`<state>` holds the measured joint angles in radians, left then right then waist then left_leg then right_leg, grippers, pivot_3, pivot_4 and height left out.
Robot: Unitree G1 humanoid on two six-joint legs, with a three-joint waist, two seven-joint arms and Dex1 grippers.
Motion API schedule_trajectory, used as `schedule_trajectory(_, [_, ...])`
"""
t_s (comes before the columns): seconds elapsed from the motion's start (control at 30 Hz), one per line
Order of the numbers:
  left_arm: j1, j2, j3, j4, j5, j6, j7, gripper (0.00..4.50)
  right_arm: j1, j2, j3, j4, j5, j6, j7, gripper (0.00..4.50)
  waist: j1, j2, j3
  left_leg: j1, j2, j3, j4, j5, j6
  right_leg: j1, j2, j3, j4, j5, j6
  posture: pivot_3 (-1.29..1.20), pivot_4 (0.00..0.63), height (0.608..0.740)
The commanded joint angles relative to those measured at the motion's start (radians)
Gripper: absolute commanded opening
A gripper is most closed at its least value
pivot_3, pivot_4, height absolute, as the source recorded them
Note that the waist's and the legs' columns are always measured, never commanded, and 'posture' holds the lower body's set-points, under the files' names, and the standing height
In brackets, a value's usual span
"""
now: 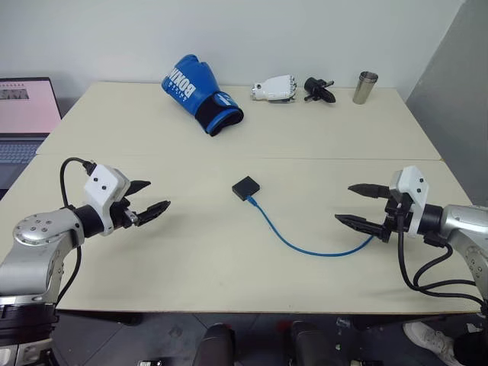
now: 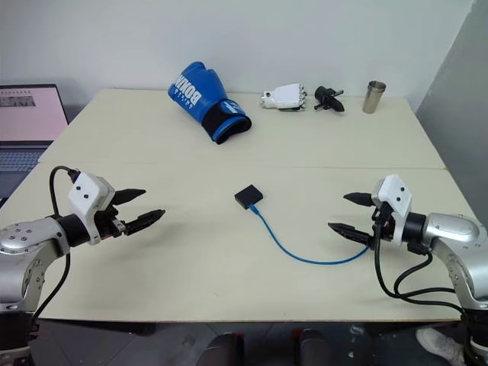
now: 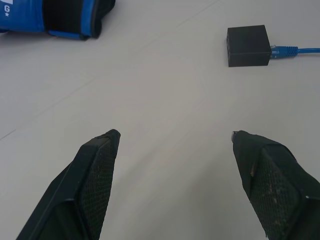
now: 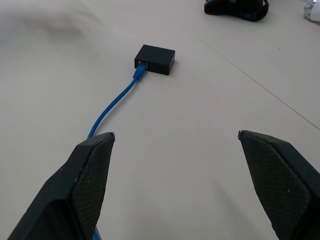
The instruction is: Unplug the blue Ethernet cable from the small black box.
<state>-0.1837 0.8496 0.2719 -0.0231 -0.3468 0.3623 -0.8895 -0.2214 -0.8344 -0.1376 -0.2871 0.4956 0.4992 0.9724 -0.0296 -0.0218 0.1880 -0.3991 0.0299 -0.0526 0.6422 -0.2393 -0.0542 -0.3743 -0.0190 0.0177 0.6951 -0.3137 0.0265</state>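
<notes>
1. the small black box is lying flat near the middle of the pale table, just on the near side of the seam that is running across the tabletop.
2. the blue ethernet cable is sitting plugged into the box's near right side; from there it is curving across the table toward the robot's right and ending close by the right gripper's lower finger.
3. the left gripper is hovering over the left part of the table with its two black fingers spread apart and nothing between them; it is pointing toward the box and staying well apart from it.
4. in the left wrist view the box is lying beyond the spread fingers, with the cable's blue plug sticking out of its side.
5. the right gripper is hovering over the right part of the table, its fingers also standing wide and gripping nothing, pointing toward the middle.
6. in the right wrist view the cable is running from the box toward the gripper's finger and passing under it.
7. a blue boxing glove is lying at the far side of the table; a white robotic hand, a black knobby gadget and a metal cup are sitting in a row to its right.
8. an open laptop is standing beyond the table's left edge.
</notes>
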Motion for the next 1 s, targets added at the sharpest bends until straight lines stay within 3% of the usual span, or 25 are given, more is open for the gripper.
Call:
schedule_trajectory(0.03, [-0.001, 0.011, 0.020, -0.009, -0.013, -0.035, -0.027, 3.82, -0.019, -0.013, -0.034, -0.017, 0.019, -0.002, 0.005, 4.20, 0.000, 0.000, 0.000, 0.000, 0.000, 0.000, 0.000, 0.000, 0.000, 0.000, 0.000, 0.000, 0.000, 0.000, 0.000, 0.00, 0.150, 0.740])
schedule_trajectory(0.47, [-0.013, 0.002, 0.013, 0.014, -0.004, -0.049, -0.020, 3.82, -0.025, -0.015, -0.029, -0.020, 0.017, -0.003, 0.011, 4.20, 0.000, 0.000, 0.000, 0.000, 0.000, 0.000, 0.000, 0.000, 0.000, 0.000, 0.000, 0.000, 0.000, 0.000, 0.000, 0.00, 0.150, 0.740])
schedule_trajectory(0.7, [0.013, 0.021, -0.030, 0.007, -0.017, -0.093, -0.142, 3.82, -0.036, 0.005, -0.004, -0.035, 0.016, -0.002, 0.002, 4.20, 0.000, 0.000, 0.000, 0.000, 0.000, 0.000, 0.000, 0.000, 0.000, 0.000, 0.000, 0.000, 0.000, 0.000, 0.000, 0.00, 0.150, 0.740])
schedule_trajectory(0.83, [0.009, 0.017, -0.060, 0.006, -0.015, -0.096, -0.179, 3.82, -0.054, 0.081, 0.057, -0.043, -0.010, -0.014, -0.046, 4.20, -0.002, 0.000, 0.000, 0.000, 0.001, 0.000, 0.000, 0.000, 0.000, 0.000, 0.000, 0.000, 0.000, 0.000, 0.000, 0.00, 0.150, 0.740])
schedule_trajectory(1.0, [-0.014, 0.013, -0.094, -0.003, -0.020, -0.084, -0.213, 3.82, -0.111, 0.268, 0.204, 0.015, -0.141, -0.066, -0.201, 4.20, -0.003, 0.000, 0.000, 0.000, 0.001, 0.000, 0.000, 0.000, 0.000, -0.001, 0.001, 0.000, 0.001, 0.000, 0.000, 0.00, 0.150, 0.740])
